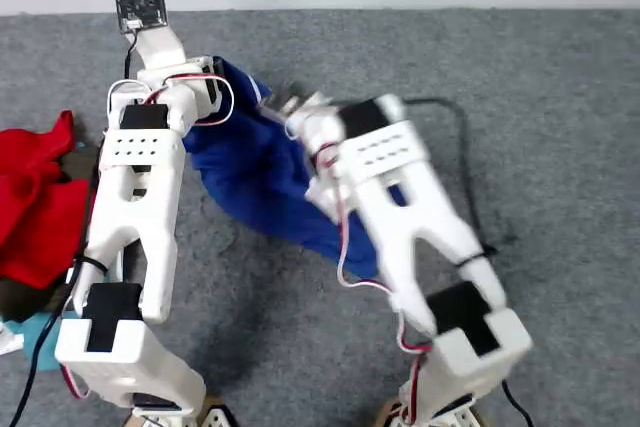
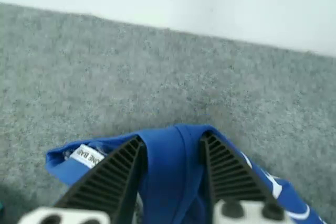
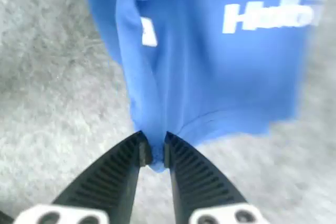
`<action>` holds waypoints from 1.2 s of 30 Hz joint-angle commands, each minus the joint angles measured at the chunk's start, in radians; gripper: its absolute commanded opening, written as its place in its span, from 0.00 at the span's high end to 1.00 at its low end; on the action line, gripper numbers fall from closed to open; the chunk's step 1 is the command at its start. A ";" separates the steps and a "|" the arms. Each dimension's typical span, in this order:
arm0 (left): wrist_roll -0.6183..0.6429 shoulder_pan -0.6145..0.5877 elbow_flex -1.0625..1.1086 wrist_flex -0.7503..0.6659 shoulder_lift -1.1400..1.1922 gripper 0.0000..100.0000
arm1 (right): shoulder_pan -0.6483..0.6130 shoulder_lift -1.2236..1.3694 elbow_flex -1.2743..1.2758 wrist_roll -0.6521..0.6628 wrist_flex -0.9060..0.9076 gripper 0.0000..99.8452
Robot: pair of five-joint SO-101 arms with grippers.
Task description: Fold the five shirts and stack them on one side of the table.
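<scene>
A blue shirt hangs stretched between my two grippers above the grey table. In the high view my left gripper holds one end near the back. The left wrist view shows it partly open around a bunched fold of the blue shirt, with a white label beside one finger. My right gripper is close by, and in its own view it is shut on a thin edge of the blue shirt, which carries white lettering. Red shirts lie in a heap at the table's left edge.
A teal cloth and a dark cloth lie beside the red heap, near the left arm's base. A black cable runs along the right arm. The grey table is bare on the right, with a white wall behind.
</scene>
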 commanded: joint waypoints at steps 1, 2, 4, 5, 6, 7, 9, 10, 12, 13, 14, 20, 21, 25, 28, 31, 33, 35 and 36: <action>0.011 -0.009 -0.048 0.052 -0.017 0.85 | 0.081 -0.136 -0.112 0.081 0.147 0.99; 0.011 -0.009 -0.048 0.080 -0.017 0.85 | 0.108 -0.168 -0.110 0.075 0.142 0.99; 0.011 -0.008 -0.048 0.137 -0.018 0.85 | 0.174 -0.234 -0.112 0.048 0.140 0.99; 0.011 -0.008 -0.048 0.167 -0.023 0.85 | 0.200 -0.268 -0.112 0.038 0.140 0.99; 0.011 -0.006 -0.051 0.201 -0.026 0.85 | 0.228 -0.305 -0.112 0.035 0.140 0.99; 0.011 -0.003 -0.056 0.238 -0.028 0.85 | 0.254 -0.338 -0.112 0.037 0.140 0.99; 0.009 0.000 -0.084 0.319 -0.037 0.85 | 0.292 -0.409 -0.109 0.037 0.140 0.99; 0.009 0.002 -0.101 0.362 -0.044 0.85 | 0.305 -0.449 -0.103 0.035 0.140 0.99; 0.008 0.015 -0.142 0.465 -0.068 0.85 | 0.314 -0.529 -0.077 0.035 0.140 0.99; 0.008 0.025 -0.163 0.534 -0.086 0.85 | 0.312 -0.573 -0.055 0.035 0.140 0.99; 0.008 0.037 -0.185 0.606 -0.107 0.85 | 0.308 -0.616 -0.031 0.035 0.139 0.99; -0.087 0.118 -0.384 0.982 -0.308 0.85 | 0.297 -0.868 0.104 0.037 0.131 0.99; -0.112 0.140 -0.418 1.022 -0.348 0.85 | 0.297 -0.909 0.114 0.037 0.131 0.99; -0.140 0.209 -0.443 1.065 -0.474 0.85 | 0.302 -1.040 0.121 0.038 0.131 0.99; -0.141 0.210 -0.349 1.019 -0.474 0.85 | 0.303 -1.059 0.152 0.040 0.131 0.99; -0.143 0.210 -0.197 0.904 -0.396 0.85 | 0.303 -1.063 0.256 0.041 0.093 0.99; -0.143 0.210 -0.091 0.772 -0.315 0.85 | 0.303 -1.063 0.341 0.041 0.048 0.99; -0.143 0.210 0.005 0.598 -0.215 0.85 | 0.303 -1.063 0.443 0.041 -0.024 0.99; -0.143 0.210 0.045 0.497 -0.160 0.85 | 0.303 -1.063 0.497 0.041 -0.065 0.99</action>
